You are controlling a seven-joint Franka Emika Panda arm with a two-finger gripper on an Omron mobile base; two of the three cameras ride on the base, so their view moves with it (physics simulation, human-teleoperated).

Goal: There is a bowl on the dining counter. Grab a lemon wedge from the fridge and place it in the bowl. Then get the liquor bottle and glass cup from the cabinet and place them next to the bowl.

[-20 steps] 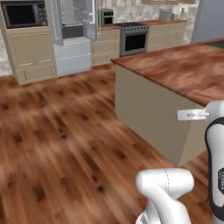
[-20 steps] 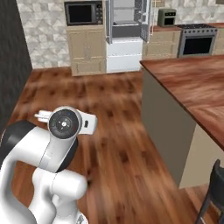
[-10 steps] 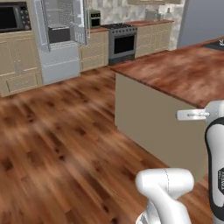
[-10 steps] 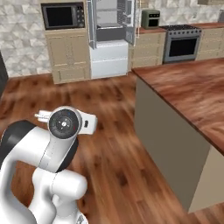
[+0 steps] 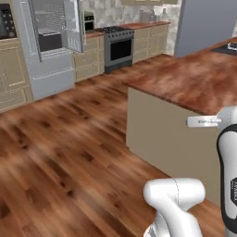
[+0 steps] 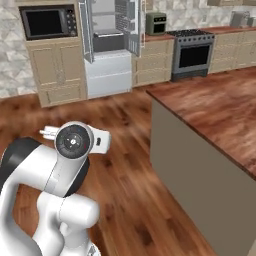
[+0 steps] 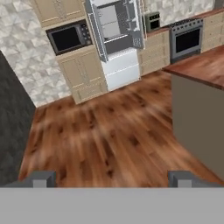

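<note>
The fridge (image 5: 55,51) stands at the far wall with both upper doors swung open, its white shelves showing in the right base view (image 6: 107,45) and the hand view (image 7: 116,35). No lemon wedge can be made out inside at this distance. The dining counter (image 5: 185,83) has a reddish-brown top over a beige side, and it runs along the right (image 6: 215,110) (image 7: 201,65). The bowl, liquor bottle and glass cup are out of view. My gripper (image 7: 111,179) hangs open over the wood floor, its two tips wide apart and nothing between them.
A steel stove (image 5: 119,46) (image 6: 192,50) sits right of the fridge, between beige cabinets. A black microwave (image 6: 47,22) (image 7: 68,37) is built in left of the fridge. A dark wall (image 7: 13,122) borders the left. Open wood floor (image 5: 69,152) lies between me and the fridge.
The base has moved, so the whole scene has slid left in both base views; the counter's corner now sits nearer. The arm keeps its pose and the gripper stays open.
</note>
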